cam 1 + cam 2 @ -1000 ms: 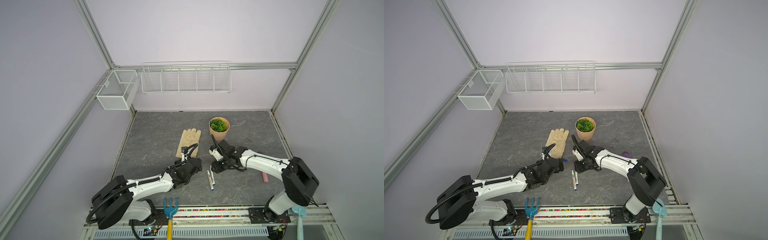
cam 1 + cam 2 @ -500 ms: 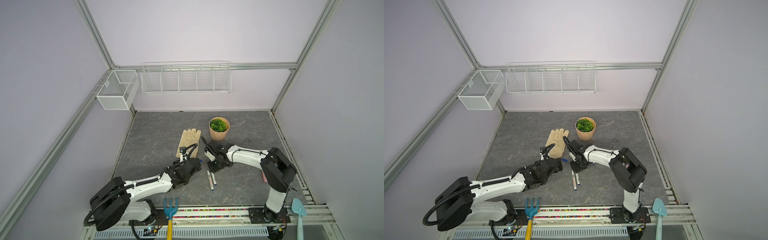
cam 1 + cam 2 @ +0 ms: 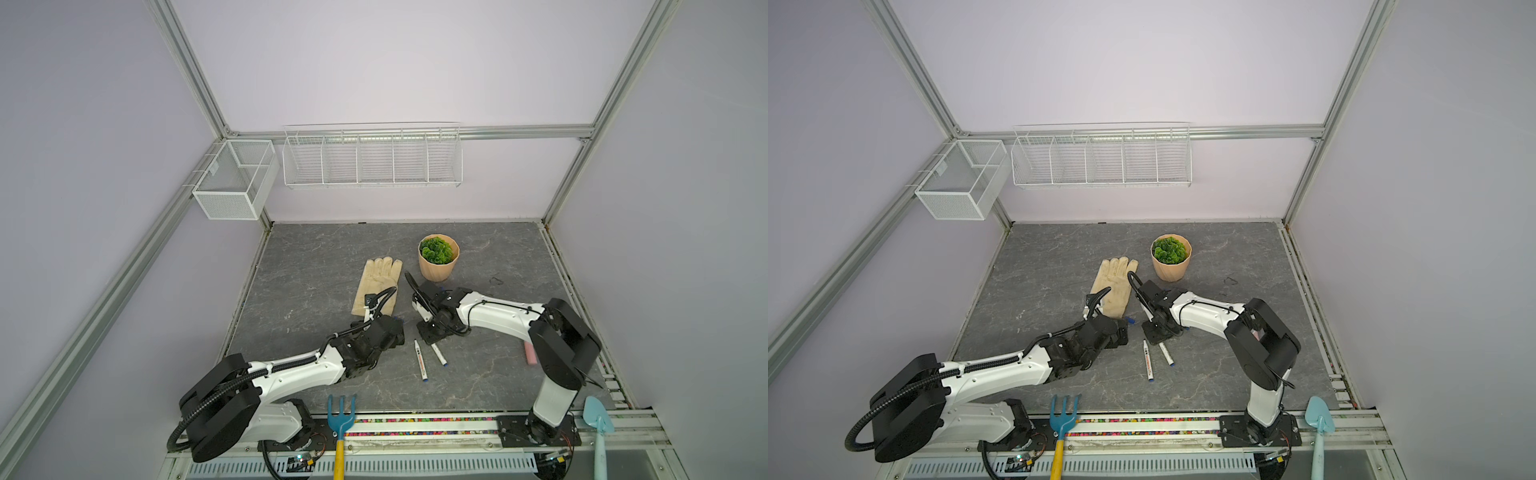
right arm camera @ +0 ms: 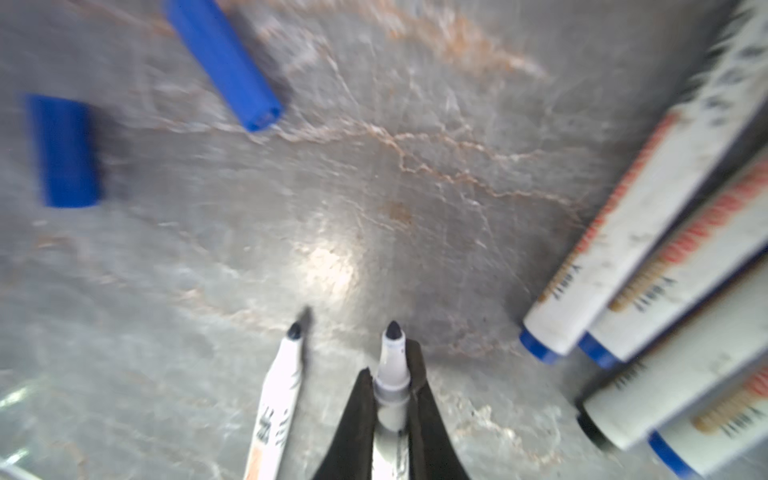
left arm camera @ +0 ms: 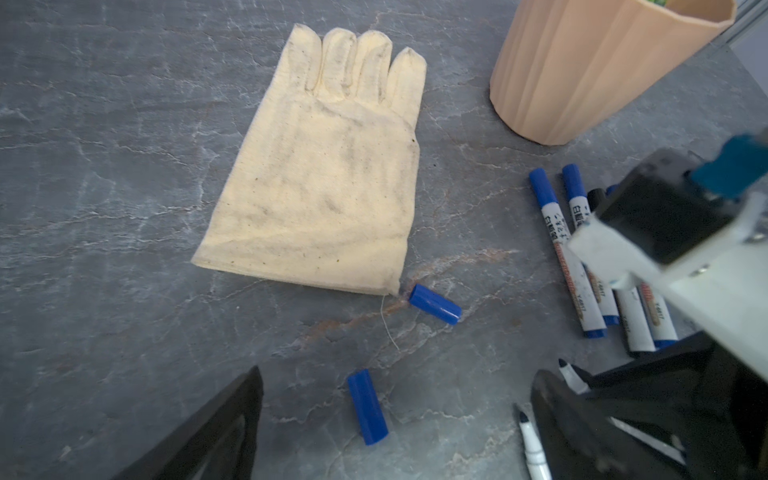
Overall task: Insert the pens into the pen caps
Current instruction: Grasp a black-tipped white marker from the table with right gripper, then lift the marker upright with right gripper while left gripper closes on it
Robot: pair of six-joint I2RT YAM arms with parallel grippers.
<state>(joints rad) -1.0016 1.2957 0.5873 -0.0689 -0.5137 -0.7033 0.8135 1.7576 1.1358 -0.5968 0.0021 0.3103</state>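
Observation:
In the right wrist view my right gripper (image 4: 390, 376) is shut on the neck of an uncapped white pen (image 4: 391, 353), dark tip pointing ahead. A second uncapped pen (image 4: 282, 374) lies beside it. Two loose blue pen caps (image 4: 224, 62) (image 4: 66, 149) lie on the slate further ahead. Several capped pens (image 4: 623, 249) lie together to one side. In both top views the two uncapped pens (image 3: 420, 359) (image 3: 1148, 359) lie below the right gripper (image 3: 428, 334). My left gripper (image 5: 397, 374) stands open, low over a blue cap (image 5: 368, 407); another cap (image 5: 434, 303) lies by the glove's cuff.
A cream glove (image 3: 378, 286) and a potted plant (image 3: 438, 257) sit behind the grippers. A pink object (image 3: 530, 353) lies beside the right arm. A blue garden fork (image 3: 340, 419) and pale trowel (image 3: 597, 419) lie on the front rail. Wire baskets (image 3: 372, 158) hang on the back and left walls.
My right gripper has come down and forward to the two uncapped pens and closed on one of them. The left gripper has stayed open in nearly the same place.

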